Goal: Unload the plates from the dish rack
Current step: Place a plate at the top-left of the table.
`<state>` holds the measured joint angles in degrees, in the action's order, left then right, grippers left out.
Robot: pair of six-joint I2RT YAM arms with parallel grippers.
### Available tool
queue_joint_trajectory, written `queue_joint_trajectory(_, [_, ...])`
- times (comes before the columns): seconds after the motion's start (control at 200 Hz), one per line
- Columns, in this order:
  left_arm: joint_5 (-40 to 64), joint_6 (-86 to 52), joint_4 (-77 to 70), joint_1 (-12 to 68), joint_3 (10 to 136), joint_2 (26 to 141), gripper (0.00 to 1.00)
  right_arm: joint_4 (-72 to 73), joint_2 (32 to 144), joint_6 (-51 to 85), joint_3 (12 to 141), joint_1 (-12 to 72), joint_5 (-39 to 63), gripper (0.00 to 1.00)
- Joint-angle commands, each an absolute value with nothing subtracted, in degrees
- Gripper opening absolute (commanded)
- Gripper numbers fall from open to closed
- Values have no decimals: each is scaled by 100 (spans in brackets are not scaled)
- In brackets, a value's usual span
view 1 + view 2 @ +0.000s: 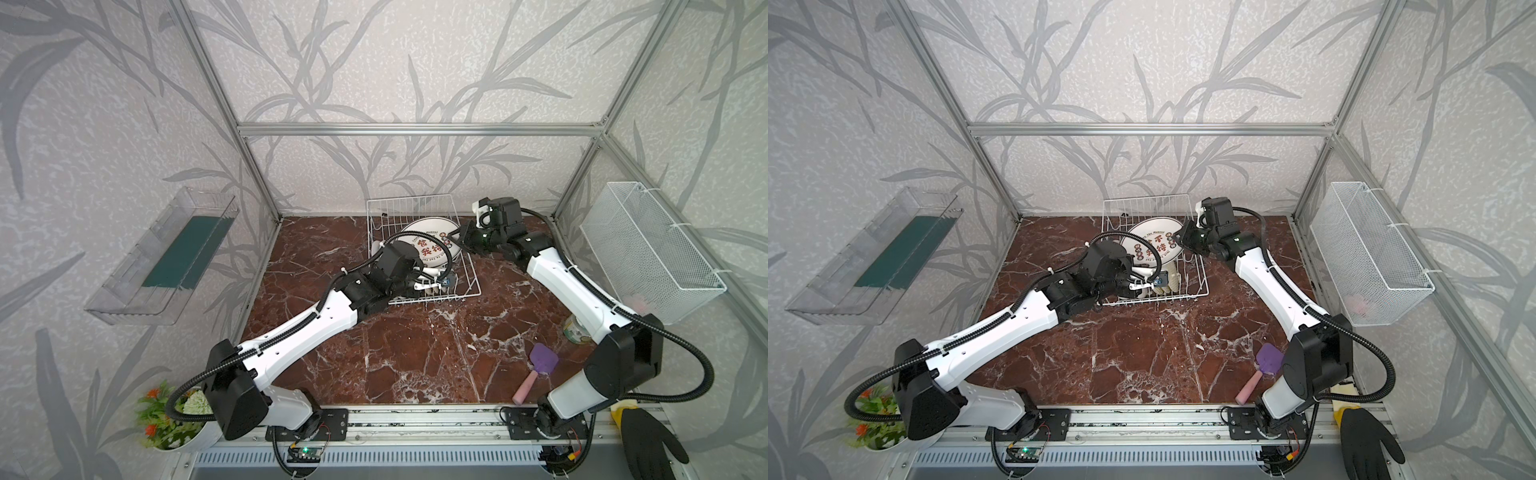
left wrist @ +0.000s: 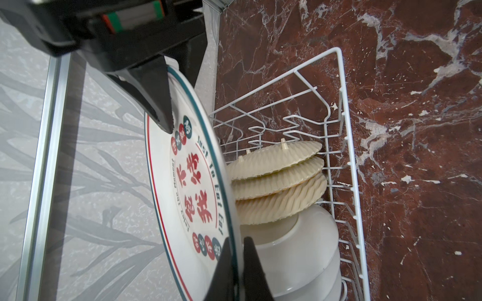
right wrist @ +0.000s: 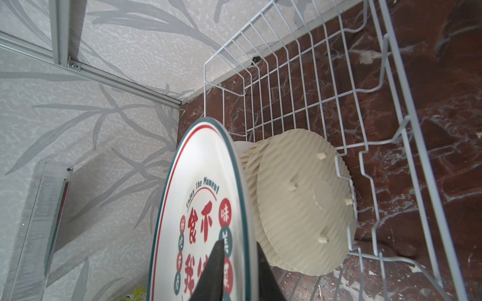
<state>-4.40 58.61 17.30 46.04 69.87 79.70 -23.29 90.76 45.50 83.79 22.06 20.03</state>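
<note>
Purple spatula [image 1: 536, 371], perhaps a tin [image 1: 575, 329]

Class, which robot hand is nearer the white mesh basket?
Right. The right hand grips the printed plate at its rim toward the mesh basket; the left hand grips the opposite rim.

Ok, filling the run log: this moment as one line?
left gripper: shut on plate rim | right gripper: shut on same plate, opposite rim | yellow plates: in rack
</note>
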Motion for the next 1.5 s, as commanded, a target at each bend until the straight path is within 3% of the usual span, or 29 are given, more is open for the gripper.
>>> queue_joint_trajectory(0.0, [-630,5957,1050,4598,6847,7886,0,-2299,9057,4413,8376,2232,2074,10])
queue_joint_trajectory(0.09, [-685,5859,1101,4599,6865,7911,0,-2231,9010,4431,8324,2224,2049,0])
queue_joint_trajectory(0.235, [-738,5566,1041,4594,6854,7927,8,-2043,8922,4505,8211,2221,2050,0])
queue_joint_trajectory(0.485, [-822,4893,1086,4566,6799,7801,63,-1636,8474,4387,7831,2047,1692,0])
queue_joint_trajectory(0.515, [-806,4778,1115,4558,6789,7781,74,-1601,8420,4340,7794,1994,1696,0])
queue_joint_trajectory(0.7, [-618,3645,939,4338,6639,7407,90,-1136,8051,4142,7331,1566,1983,0])
queue_joint_trajectory(0.96, [1621,637,1023,3057,6812,7132,91,260,7510,3144,6410,991,2970,0])
queue_joint_trajectory(1.315, [3645,-432,1555,2600,7666,8157,90,1520,7321,2055,5831,905,4120,0])
queue_joint_trajectory(1.495, [4170,-571,1606,2587,7911,8555,86,2141,7338,1992,5617,910,4422,0])
